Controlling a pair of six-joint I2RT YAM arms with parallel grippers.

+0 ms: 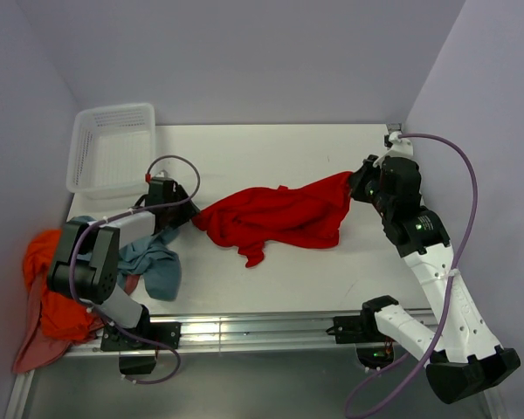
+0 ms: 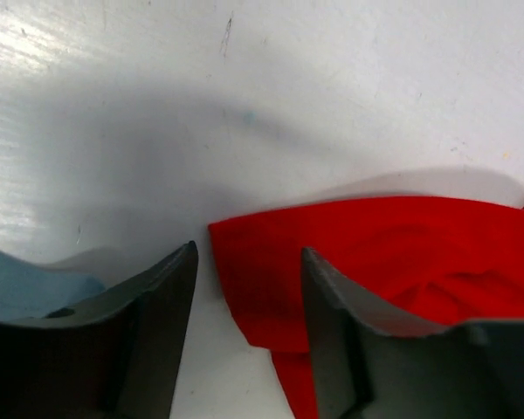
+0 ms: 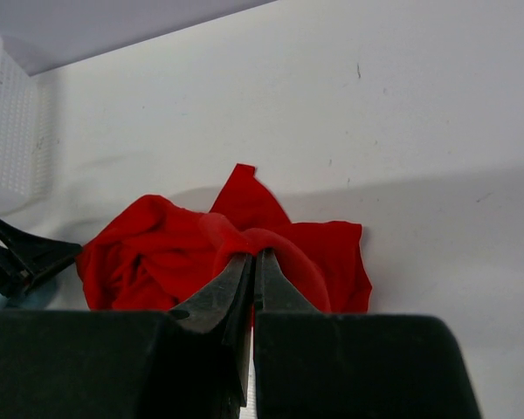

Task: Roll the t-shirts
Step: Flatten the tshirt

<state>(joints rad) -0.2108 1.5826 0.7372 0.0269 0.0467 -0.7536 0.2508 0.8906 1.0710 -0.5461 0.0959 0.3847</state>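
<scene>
Overhead view of a white table (image 1: 271, 148) with two robot arms mounted at its near edge. A bright red t-shirt (image 1: 275, 216) lies crumpled across the middle of the table, stretched into a long, uneven band running left to right. Its cloth is plain, soft and heavily wrinkled, with loose folds and one pointed flap hanging toward the near edge.

The right gripper (image 1: 360, 185) has its two fingers pressed together on the shirt's right end, pulling that corner up into a narrow peak. In the right wrist view the gripper (image 3: 253, 255) pinches a raised fold, and the rest of the red cloth (image 3: 157, 253) is bunched in a rumpled mound behind it.

The left gripper (image 1: 190, 216) sits at the shirt's left end. In the left wrist view its fingers (image 2: 249, 253) are spread apart and low over the table, with a corner of the red cloth (image 2: 384, 253) lying flat between and beyond them, not clamped.

A dusty blue-grey t-shirt (image 1: 157, 262) lies crumpled beneath the left arm. An orange t-shirt (image 1: 48, 288) and a pinkish one (image 1: 31, 353) are heaped at the table's left edge. A white mesh basket (image 1: 113, 148) stands in the far left corner.
</scene>
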